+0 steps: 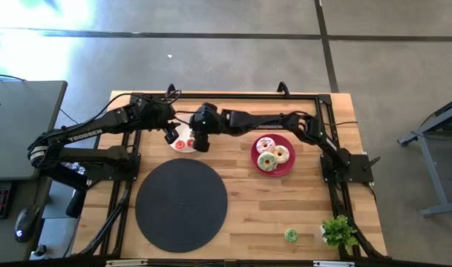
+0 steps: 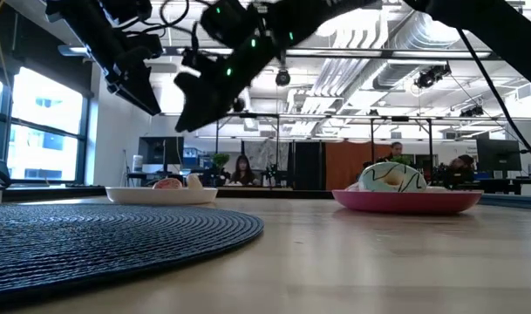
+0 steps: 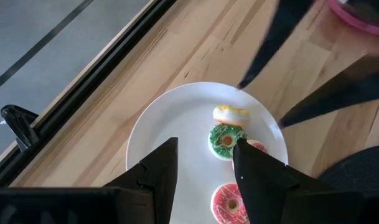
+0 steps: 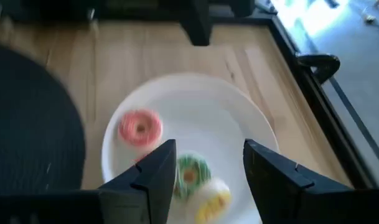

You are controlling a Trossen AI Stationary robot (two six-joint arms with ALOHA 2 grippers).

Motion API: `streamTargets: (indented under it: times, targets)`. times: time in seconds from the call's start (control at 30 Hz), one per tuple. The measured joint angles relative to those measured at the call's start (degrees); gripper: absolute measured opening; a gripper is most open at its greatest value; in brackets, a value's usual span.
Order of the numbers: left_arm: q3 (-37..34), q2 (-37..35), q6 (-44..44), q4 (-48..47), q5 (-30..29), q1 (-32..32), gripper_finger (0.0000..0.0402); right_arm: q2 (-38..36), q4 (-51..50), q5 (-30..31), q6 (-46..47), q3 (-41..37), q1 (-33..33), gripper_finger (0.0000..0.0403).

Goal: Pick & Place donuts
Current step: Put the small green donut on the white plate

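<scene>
**Item: both hands above the white plate, donut just put down**

Step in hand, as I judge it: moving off after putting a donut on the round white plate (image 3: 170, 124) at the far side of the wooden worktop (image 1: 270, 200). My right hand (image 4: 205, 165) hangs over that plate, fingers spread, holding nothing. My left hand (image 3: 205, 165) hangs beside it, likewise spread and empty.

Contents of white plate: one small green-iced ring donut with sprinkles (image 3: 225, 139); one small yellow-and-white ring donut (image 3: 230, 114) touching it; one pink sprinkled ring donut (image 3: 229, 203) nearer the plate's edge; a further pink piece, mostly hidden behind my left finger.

Contents of red round plate (image 1: 287, 168), well apart: three larger iced ring donuts (image 1: 272, 153), bunched together.

One green donut (image 1: 291, 235) lies loose near the small green potted plant (image 1: 338, 231).

Next move calls for moving the right hand away from the white plate, toward the loose green donut near the plant.
</scene>
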Motion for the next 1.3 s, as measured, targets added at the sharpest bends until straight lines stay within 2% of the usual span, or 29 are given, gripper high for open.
streamTargets:
  times: [0.17, 0.4, 0.47, 0.6, 0.77, 0.97, 1.3]
  targets:
    - [0.0, 0.0, 0.0, 0.0, 0.0, 0.0, 0.0147, 0.0, -21.0, 3.1, -1.5, 11.6, 1.6, 0.0157]
    - [0.0, 0.0, 0.0, 0.0, 0.0, 0.0, 0.0147, -0.3, -43.4, 8.7, 0.1, 24.2, 4.4, 0.0135]
    - [0.0, 0.0, 0.0, 0.0, 0.0, 0.0, 0.0147, -2.9, -46.5, 7.6, 2.7, 21.8, 5.3, 0.0134]
    - [0.0, 0.0, 0.0, 0.1, 0.1, 0.0, 0.0147, -6.6, -56.2, 1.4, 11.4, 16.6, 7.5, 0.0133]
    - [0.0, 0.0, 0.0, 0.0, 0.1, 0.0, 0.0147, -9.5, -64.8, -3.0, 20.9, 8.5, 12.9, 0.0133]
    - [0.0, 0.0, 0.0, 0.1, 0.1, 0.0, 0.0147, -12.7, -64.4, -7.7, 28.3, -3.5, 21.4, 0.0133]
    - [0.0, 0.0, 0.0, 0.0, 0.2, 0.0, 0.0147, -17.0, -59.5, -20.5, 42.0, -19.2, 32.3, 0.0133]
